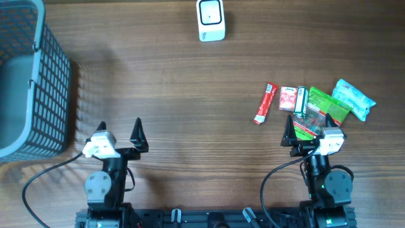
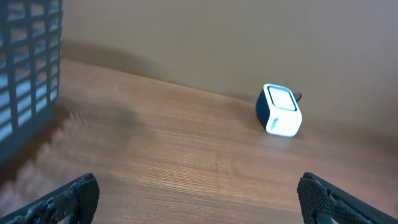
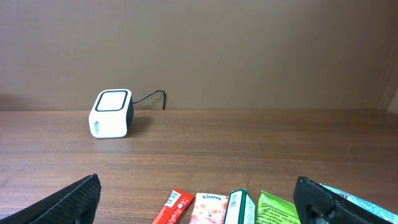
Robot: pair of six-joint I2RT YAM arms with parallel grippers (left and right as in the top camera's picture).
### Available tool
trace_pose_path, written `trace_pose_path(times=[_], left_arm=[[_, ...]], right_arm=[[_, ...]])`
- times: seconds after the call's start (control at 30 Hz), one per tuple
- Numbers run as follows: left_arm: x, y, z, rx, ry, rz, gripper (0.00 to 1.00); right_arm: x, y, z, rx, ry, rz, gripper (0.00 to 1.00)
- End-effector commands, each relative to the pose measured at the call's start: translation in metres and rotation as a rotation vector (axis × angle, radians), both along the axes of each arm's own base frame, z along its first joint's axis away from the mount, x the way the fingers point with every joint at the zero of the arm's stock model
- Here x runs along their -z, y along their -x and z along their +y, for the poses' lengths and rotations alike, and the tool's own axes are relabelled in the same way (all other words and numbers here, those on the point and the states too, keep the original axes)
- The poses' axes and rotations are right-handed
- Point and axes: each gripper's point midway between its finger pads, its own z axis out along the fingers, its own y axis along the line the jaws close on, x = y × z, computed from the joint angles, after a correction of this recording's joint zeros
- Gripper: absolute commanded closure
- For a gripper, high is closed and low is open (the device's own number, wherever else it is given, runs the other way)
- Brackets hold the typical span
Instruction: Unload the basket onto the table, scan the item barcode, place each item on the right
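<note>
Just before right gripper (image 1: 309,121) (jaws apart): packets (image 1: 323,101)

White box scanner (image 1: 211,20) stands well apart from clustered flat packets (image 1: 319,100).

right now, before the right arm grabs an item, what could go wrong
The packets lie edge to edge beside the open right claw, so closing may pinch two or scatter them. The scanner sits far off; a thin one could slip en route or show it the wrong face.
</note>
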Motion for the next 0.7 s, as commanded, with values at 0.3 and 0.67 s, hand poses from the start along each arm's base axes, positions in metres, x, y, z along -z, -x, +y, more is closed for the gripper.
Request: trace_pose_path(times=[0.3,0.67], left_arm=[[0.0007,0.0006,-0.0057,0.045,-0.129,-0.005,0.0],[0.0006,0.0006,-0.0057,0.045,-0.129,-0.005,0.0]], right_arm=[[-0.0022,0.0005,0.0012,-0.01,0.016,-0.011,0.0],[-0.0022,0.0005,0.0012,-0.01,0.016,-0.011,0.0]])
